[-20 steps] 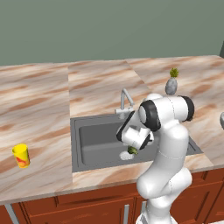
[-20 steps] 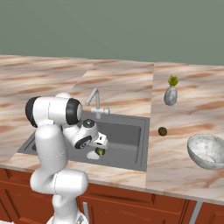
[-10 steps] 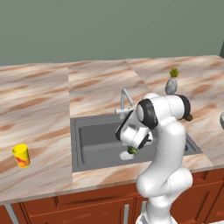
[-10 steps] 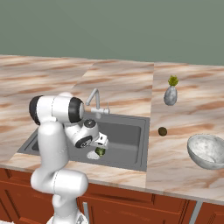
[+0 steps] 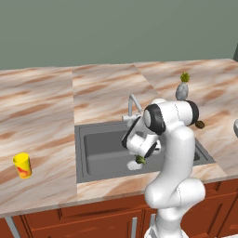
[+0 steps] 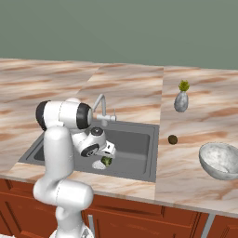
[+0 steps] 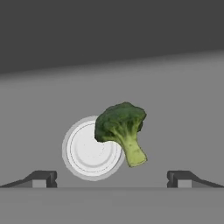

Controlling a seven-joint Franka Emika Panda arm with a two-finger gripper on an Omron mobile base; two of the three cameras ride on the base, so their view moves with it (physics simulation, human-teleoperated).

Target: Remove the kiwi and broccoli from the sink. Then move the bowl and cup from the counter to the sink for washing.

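The broccoli [image 7: 122, 127] lies on the floor of the dark grey sink [image 5: 100, 153], partly over the round drain [image 7: 87, 151]. My gripper [image 7: 111, 179] hangs just above it, open, with nothing between its fingertips [image 7: 41, 178]. From the base views the hand sits low in the basin over the broccoli [image 5: 139, 160] [image 6: 106, 161]. The kiwi [image 6: 172, 139] [image 5: 200, 124] rests on the counter [image 6: 186, 181] right of the sink [image 6: 135, 142]. The whitish bowl [image 6: 219, 160] stands further right. The yellow cup [image 5: 22, 165] stands on the counter [image 5: 42, 121] left of the sink.
A silver tap [image 5: 132, 106] [image 6: 100, 104] rises at the sink's back rim, close to my arm. A grey vase with a green tuft [image 6: 181, 100] [image 5: 182, 88] stands behind the kiwi. Reddish-brown cabinets [image 6: 139, 218] run below the counter.
The arm has shifted slightly to the left over the sink. The hand stays low over the broccoli and the jaws remain open.
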